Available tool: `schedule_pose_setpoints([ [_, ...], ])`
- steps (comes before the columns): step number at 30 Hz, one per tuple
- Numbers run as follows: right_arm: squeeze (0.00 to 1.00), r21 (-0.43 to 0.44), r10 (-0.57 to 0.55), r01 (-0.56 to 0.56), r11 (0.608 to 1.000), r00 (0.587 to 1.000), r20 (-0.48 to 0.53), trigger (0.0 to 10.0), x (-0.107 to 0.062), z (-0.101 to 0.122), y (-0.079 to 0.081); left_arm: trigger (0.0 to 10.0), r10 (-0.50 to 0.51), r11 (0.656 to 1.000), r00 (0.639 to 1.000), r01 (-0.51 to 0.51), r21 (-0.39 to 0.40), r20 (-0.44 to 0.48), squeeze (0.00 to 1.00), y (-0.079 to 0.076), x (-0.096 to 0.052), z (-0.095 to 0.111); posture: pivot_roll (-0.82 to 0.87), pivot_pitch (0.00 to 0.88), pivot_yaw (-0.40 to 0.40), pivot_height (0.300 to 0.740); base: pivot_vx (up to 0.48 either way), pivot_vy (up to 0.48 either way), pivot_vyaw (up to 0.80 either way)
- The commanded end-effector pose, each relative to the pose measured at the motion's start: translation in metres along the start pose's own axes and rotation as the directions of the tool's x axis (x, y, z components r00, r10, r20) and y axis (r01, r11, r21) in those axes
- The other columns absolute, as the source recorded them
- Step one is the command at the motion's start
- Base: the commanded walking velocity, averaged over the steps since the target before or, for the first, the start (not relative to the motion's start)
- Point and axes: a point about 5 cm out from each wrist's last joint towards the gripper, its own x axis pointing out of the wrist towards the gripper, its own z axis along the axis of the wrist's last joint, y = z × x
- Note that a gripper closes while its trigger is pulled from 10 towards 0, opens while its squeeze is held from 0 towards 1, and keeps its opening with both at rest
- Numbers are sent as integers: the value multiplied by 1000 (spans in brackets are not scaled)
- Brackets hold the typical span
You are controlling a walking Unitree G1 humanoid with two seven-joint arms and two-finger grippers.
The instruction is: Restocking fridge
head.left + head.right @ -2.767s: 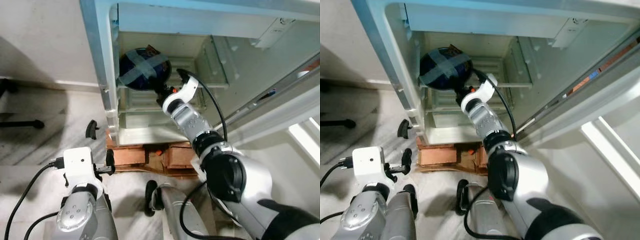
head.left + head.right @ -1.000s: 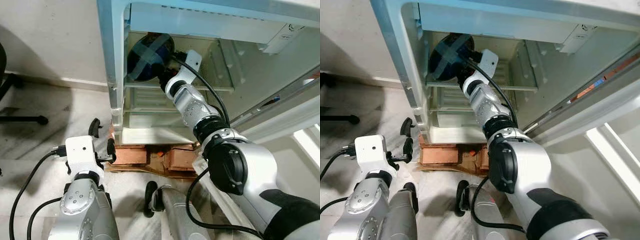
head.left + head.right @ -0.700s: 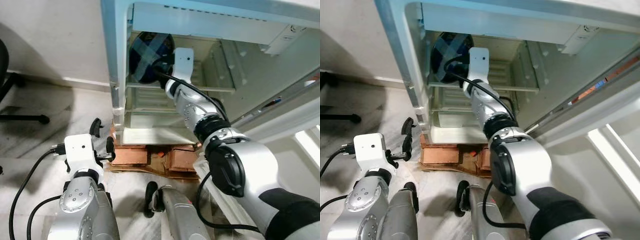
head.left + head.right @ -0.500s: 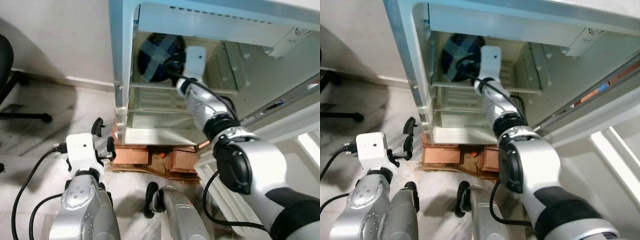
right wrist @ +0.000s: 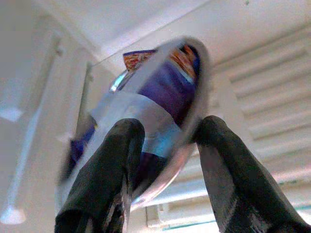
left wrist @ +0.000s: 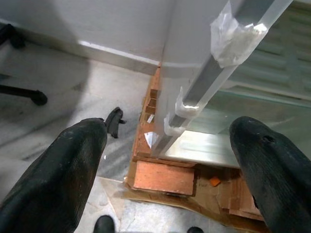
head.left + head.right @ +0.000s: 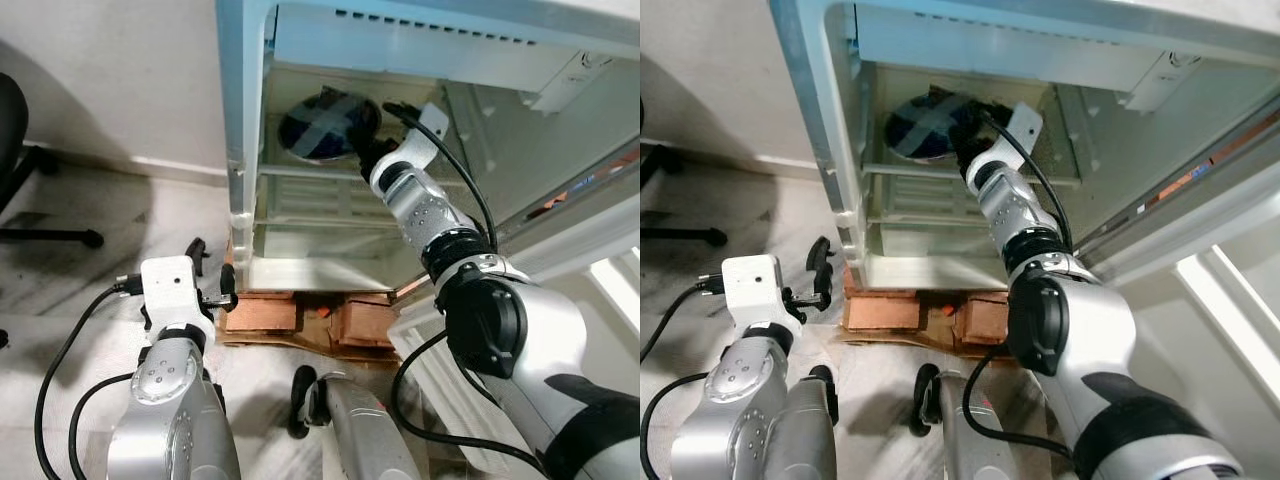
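- Two black fingers of the right gripper (image 5: 163,160) are open at the rim of a taped blue bowl (image 7: 328,124) inside the fridge (image 7: 240,150).
- Left gripper (image 6: 170,160) is held spread, nothing grasped.

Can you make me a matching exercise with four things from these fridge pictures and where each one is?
Things:
1. round dark blue bowl with crossed tape
2. right gripper
3. left gripper
4. orange bricks

Places:
A. under the fridge base
B. on the upper glass shelf inside the fridge
C. open at the bowl's rim
D. open, low beside the fridge's front edge

Pairs: 1-B, 2-C, 3-D, 4-A
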Motion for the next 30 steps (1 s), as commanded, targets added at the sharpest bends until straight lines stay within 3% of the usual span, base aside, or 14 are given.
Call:
schedule_pose_setpoints([
  [1,698,13,-53,54,998,998,-33,10000,-3,-10,-12,10000,-10,1000,1000,10,-20,-15,0,-3,0,-4,250,198,-166,740,0,0,0],
  [7,722,49,-178,181,982,982,-69,10000,-8,-28,-26,10000,-12,1000,1000,12,-28,-28,0,-4,0,-6,242,196,-159,740,0,0,0],
  [13,733,181,-126,130,975,991,-37,10000,-6,-36,-12,10000,-18,999,1000,17,-31,-22,0,-6,3,-5,239,195,-161,740,0,0,0],
  [17,733,136,-79,80,987,997,-14,10000,-5,-33,-6,10000,-16,999,1000,15,-35,-16,0,-7,4,-4,241,193,-168,740,0,0,0],
  [20,733,120,-74,75,990,997,-6,10000,-5,-32,-5,10000,-15,999,1000,15,-36,-15,0,-7,4,-4,242,192,-169,740,0,0,0],
  [23,729,137,11,-23,990,996,87,10000,-4,-8,-6,10000,-3,999,1000,3,-40,-13,0,-4,3,-5,237,190,-175,740,0,0,0],
  [30,737,218,19,-29,976,999,48,10000,-7,-13,-17,10000,-7,999,1000,7,-44,-12,0,-7,4,-5,235,191,-173,740,0,0,0],
])
